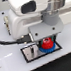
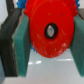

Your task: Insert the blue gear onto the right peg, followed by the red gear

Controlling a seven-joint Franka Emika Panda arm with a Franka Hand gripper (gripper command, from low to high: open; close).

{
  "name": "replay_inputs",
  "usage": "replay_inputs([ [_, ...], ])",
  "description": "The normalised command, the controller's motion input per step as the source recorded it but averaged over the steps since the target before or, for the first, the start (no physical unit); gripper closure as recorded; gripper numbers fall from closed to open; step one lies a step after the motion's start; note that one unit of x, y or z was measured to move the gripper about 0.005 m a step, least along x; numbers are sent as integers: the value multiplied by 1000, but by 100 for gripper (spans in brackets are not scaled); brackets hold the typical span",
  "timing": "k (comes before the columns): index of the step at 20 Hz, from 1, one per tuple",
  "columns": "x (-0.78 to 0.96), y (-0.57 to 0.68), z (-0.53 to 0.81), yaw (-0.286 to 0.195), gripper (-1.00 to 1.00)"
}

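In the exterior view my gripper [image 1: 46, 42] hangs over the grey plate with black rim [image 1: 30, 54]. It is shut on the red gear [image 1: 46, 43], which sits just above the blue gear [image 1: 44, 50] on the plate's right side. In the wrist view the red gear [image 2: 50, 29] fills the middle, clamped between the two teal pads [image 2: 22, 42]. A light spot, ringed in black [image 2: 50, 31], shows through its central hole. Blue teeth of the blue gear [image 2: 34, 48] peek out beside the red gear. The left peg is visible in the exterior view.
The plate lies on a white table [image 1: 13, 67]. The arm's white body [image 1: 25, 17] fills the upper part of the exterior view. A black cable [image 1: 1, 42] runs along the exterior view's left.
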Motion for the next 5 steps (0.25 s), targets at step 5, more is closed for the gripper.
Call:
replay_inputs([
  [5,17,45,429,0,-100],
])
